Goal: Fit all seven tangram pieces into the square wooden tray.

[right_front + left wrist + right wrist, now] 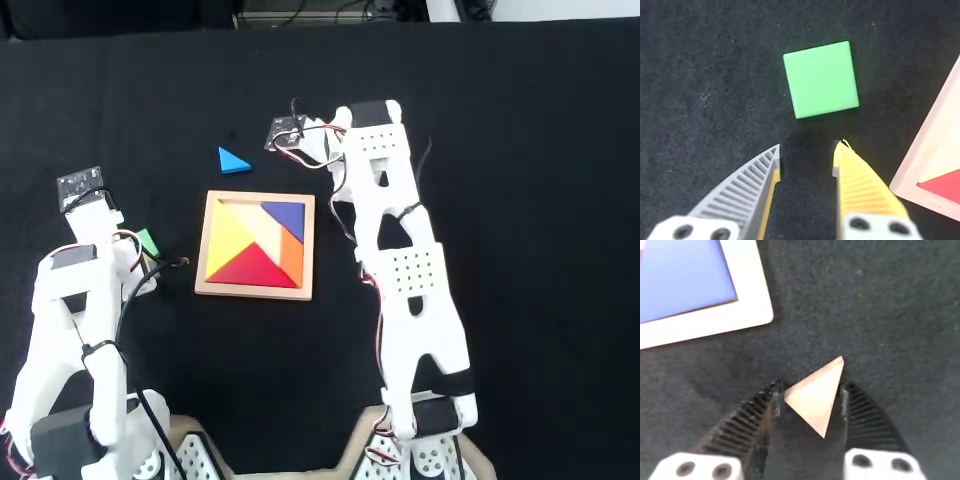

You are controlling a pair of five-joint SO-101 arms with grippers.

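The square wooden tray point(204, 284) lies mid-table and holds yellow, red, orange and dark blue pieces. A light blue triangle point(233, 160) rests on the black cloth beyond the tray's far left corner. A green square point(821, 79) lies flat just ahead of my left gripper point(809, 149), which is open and apart from it, with the tray's edge point(932, 165) beside it. My right gripper point(810, 387) is closing on a pale triangle point(816, 399), still part open, with a finger on either side of it, close to the tray's corner point(752, 310) by the dark blue piece point(685, 280).
Black cloth covers the whole table point(520, 150). The right arm point(400, 260) stretches along the tray's right side. The left arm point(75, 300) stands to the tray's left, with the green square point(148, 241) between it and the tray.
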